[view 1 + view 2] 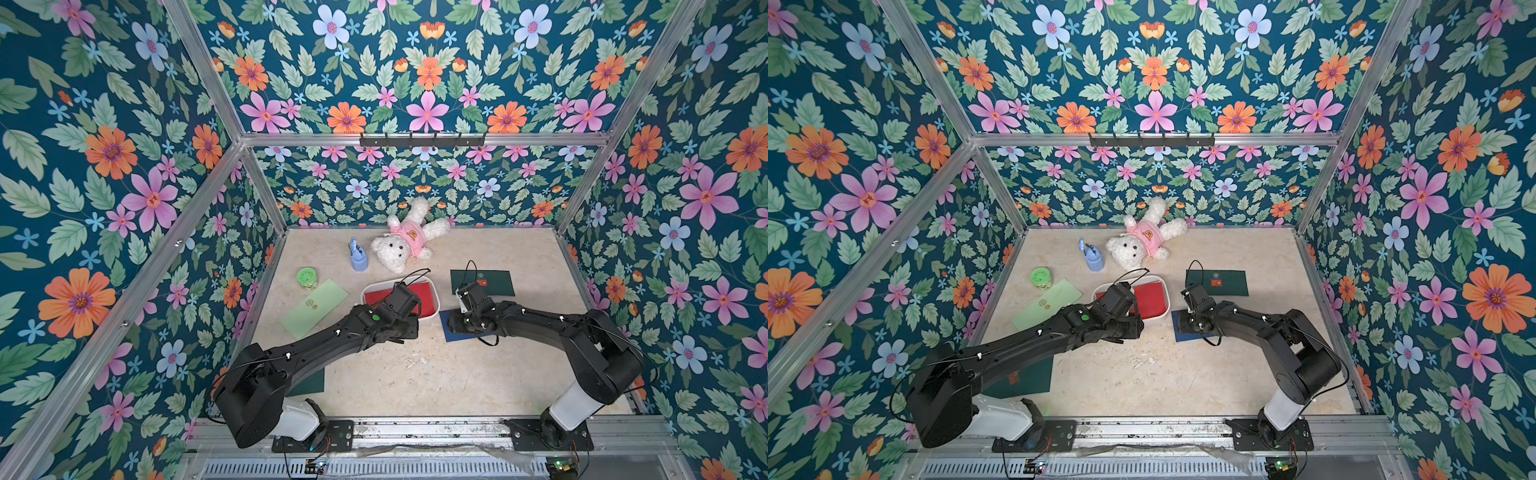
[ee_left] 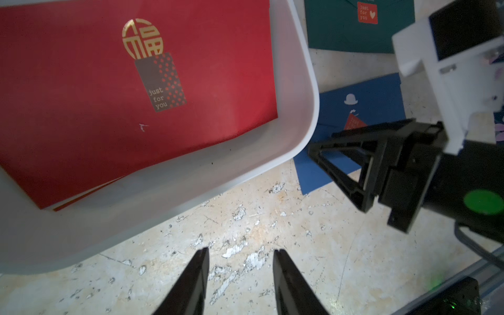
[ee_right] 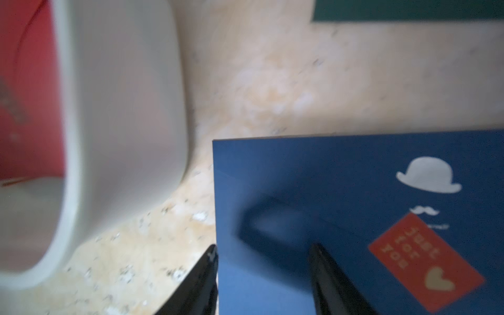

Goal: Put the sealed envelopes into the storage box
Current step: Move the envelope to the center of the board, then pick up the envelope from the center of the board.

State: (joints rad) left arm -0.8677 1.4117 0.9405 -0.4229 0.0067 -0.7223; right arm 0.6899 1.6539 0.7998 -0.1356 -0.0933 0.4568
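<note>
The left hand (image 2: 241, 272) hangs just outside the near wall of the storage box (image 2: 300, 90), its two fingers parted with only bare speckled surface (image 2: 272, 218) between them, gripping nothing. The right hand (image 3: 263, 261) is low over the navy envelope (image 3: 341, 177), its fingers apart and straddling the envelope's edge nearest the box: one fingertip (image 3: 210, 259) sits at that edge, the other over the blue paper, and whether they touch it cannot be told. This envelope lies flat on the surface just beside the box and carries a white hat print and a red sticker (image 3: 425, 261). Inside the box lies a red envelope (image 2: 136, 95) with a gold emblem and a dark seal sticker, another red edge showing beneath it. In both top views the box (image 1: 435, 291) stands mid-surface between the two arms. Beyond the right arm a dark green envelope (image 1: 482, 280) lies flat; left of the box rests a light green envelope (image 1: 316, 307), with a round green-lidded jar (image 1: 306, 277) beside its far end. Another dark green envelope (image 1: 1025, 380) lies partly under the left arm. A white teddy bear (image 1: 405, 241) and a small blue toy (image 1: 358, 255) sit at the back.
</note>
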